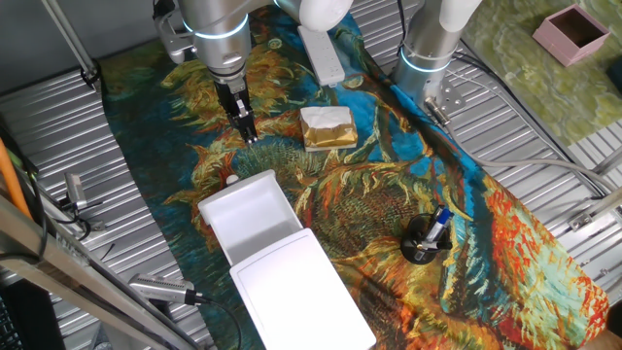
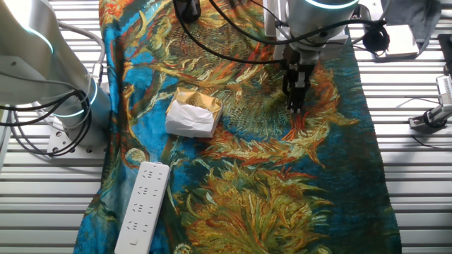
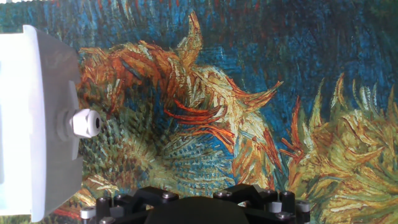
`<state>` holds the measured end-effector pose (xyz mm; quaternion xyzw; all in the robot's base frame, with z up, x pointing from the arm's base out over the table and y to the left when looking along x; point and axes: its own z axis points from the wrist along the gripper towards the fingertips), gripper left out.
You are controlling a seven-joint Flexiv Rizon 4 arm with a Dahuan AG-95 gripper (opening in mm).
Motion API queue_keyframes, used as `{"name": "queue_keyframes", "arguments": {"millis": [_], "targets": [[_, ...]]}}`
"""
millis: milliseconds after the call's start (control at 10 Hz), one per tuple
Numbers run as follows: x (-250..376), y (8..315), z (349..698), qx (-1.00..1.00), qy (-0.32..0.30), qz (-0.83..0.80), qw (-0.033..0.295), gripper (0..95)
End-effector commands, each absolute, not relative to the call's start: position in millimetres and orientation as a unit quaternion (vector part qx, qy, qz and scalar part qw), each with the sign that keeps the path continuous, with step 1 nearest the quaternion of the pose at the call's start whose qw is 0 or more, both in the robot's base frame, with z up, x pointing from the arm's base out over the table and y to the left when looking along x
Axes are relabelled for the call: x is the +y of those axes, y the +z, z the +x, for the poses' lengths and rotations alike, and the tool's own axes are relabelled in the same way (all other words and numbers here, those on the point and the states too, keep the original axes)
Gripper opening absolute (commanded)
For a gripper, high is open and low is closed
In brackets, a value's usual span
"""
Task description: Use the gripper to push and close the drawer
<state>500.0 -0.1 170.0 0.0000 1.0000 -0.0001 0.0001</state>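
We see a metal slatted bench covered down its middle by a sunflower-print cloth. The bulky silver-white robot arm with a cyan light ring stands over the far part of the cloth and points downward.

On the near edge of the bench sits the flat-topped white plastic box. Its shallow white rectangular drawer is pulled out toward the far edge, showing thin raised walls. In the hand view the drawer front fills the left edge of the picture and carries a small round white knob.

A long white power strip lies along one side edge of the cloth. A tan-and-white wrapped block rests mid-cloth, well apart from the drawer. A black holder with a blue pen stands toward the same side edge as the power strip.

The small black two-fingered gripper hangs well above the cloth, near the drawer front but apart from it. We see its fingers wide apart, holding nothing.
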Motion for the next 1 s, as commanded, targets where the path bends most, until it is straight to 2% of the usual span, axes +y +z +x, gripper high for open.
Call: {"name": "queue_keyframes", "arguments": {"millis": [100,1000], "targets": [[0.0,170.0,500.0,0.998,0.012,-0.054,0.002,0.0],[0.0,170.0,500.0,0.999,0.007,-0.052,-0.001,0.0]]}}
